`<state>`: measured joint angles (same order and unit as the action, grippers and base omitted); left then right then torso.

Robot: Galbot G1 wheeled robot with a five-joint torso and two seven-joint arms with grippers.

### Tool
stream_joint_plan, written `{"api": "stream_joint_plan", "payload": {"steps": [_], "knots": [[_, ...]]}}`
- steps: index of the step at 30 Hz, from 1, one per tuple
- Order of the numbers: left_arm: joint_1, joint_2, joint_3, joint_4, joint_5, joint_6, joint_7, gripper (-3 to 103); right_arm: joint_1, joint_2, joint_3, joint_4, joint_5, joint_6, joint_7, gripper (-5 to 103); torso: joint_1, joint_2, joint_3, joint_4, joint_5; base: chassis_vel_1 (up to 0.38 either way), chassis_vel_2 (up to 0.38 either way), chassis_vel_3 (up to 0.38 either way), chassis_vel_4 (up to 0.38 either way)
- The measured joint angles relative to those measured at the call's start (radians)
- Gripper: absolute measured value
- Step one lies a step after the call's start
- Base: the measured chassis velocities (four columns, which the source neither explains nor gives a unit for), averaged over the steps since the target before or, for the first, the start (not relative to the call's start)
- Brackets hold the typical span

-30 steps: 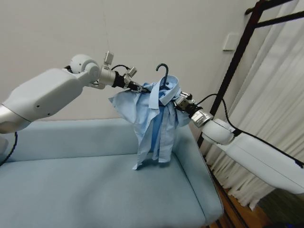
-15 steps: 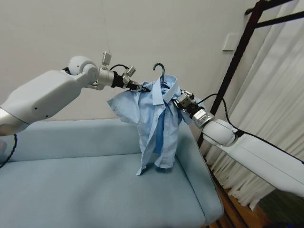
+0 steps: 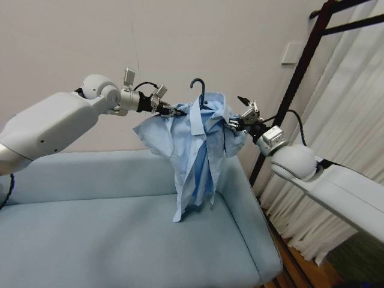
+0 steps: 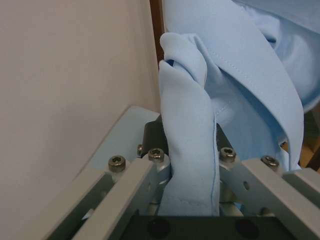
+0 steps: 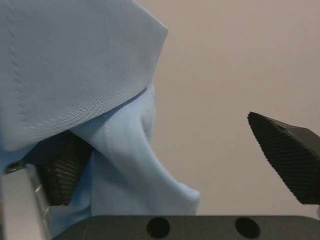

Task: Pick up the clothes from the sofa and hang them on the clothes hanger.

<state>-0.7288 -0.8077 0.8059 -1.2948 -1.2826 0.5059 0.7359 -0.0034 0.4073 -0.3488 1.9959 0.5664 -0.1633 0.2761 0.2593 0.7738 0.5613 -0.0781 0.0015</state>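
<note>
Light blue collared shirt [image 3: 201,150] noted draped over a dark hanger [image 3: 198,90], the hook standing upright above the collar. Shirt is carried in the air over the right end of the sofa [image 3: 90,240], in front of the backrest. Front is seen unbuttoned, panels hung crumpled and uneven; whether the hem touches the seat cushion cannot be judged. One shoulder fold is pinched by the left gripper [image 3: 175,111]. The other shoulder is laid against one finger of the right gripper [image 3: 240,118], jaws spread.
</note>
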Motion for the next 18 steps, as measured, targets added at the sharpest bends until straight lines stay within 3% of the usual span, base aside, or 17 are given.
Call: {"api": "stream_joint_plan", "payload": {"steps": [2,7,11,15,16,18], "knots": [[0.0,0.006,-0.006,-0.004,-0.005,-0.007,-0.028,10,-0.01,-0.012,0.0,0.016,0.019,0.001,0.004,99,0.0,0.0,0.0,0.0001,0.0,0.0,0.0,0.0,0.0],[0.005,0.012,-0.022,0.002,-0.016,-0.03,-0.058,10,-0.015,-0.011,-0.005,0.044,0.06,-0.007,0.014,100,0.0,0.0,0.0,0.0003,0.0,0.0,0.0,0.0,0.0],[0.006,0.022,-0.03,-0.001,-0.015,-0.038,-0.06,10,0.012,0.002,-0.004,0.051,0.148,-0.036,0.029,100,0.0,0.0,0.0,0.0002,0.0001,0.0,0.0,0.0,0.0],[0.007,0.044,-0.016,-0.045,0.005,-0.069,-0.074,10,0.08,0.029,0.06,0.069,0.44,-0.145,0.075,100,0.0,0.0,0.0,0.0004,-0.0001,0.0,0.0,0.0,0.0],[0.007,0.044,-0.016,-0.045,0.005,-0.069,-0.074,10,0.08,0.029,0.06,0.069,0.44,-0.145,0.075,100,0.0,0.0,0.0,0.0004,-0.0001,0.0,0.0,0.0,0.0],[0.013,0.05,-0.006,-0.069,0.018,-0.089,-0.093,10,0.134,0.052,0.081,0.095,0.63,-0.211,0.134,100,0.0,0.0,0.0,0.0001,-0.0002,0.0,0.0,0.0,0.0]]}}
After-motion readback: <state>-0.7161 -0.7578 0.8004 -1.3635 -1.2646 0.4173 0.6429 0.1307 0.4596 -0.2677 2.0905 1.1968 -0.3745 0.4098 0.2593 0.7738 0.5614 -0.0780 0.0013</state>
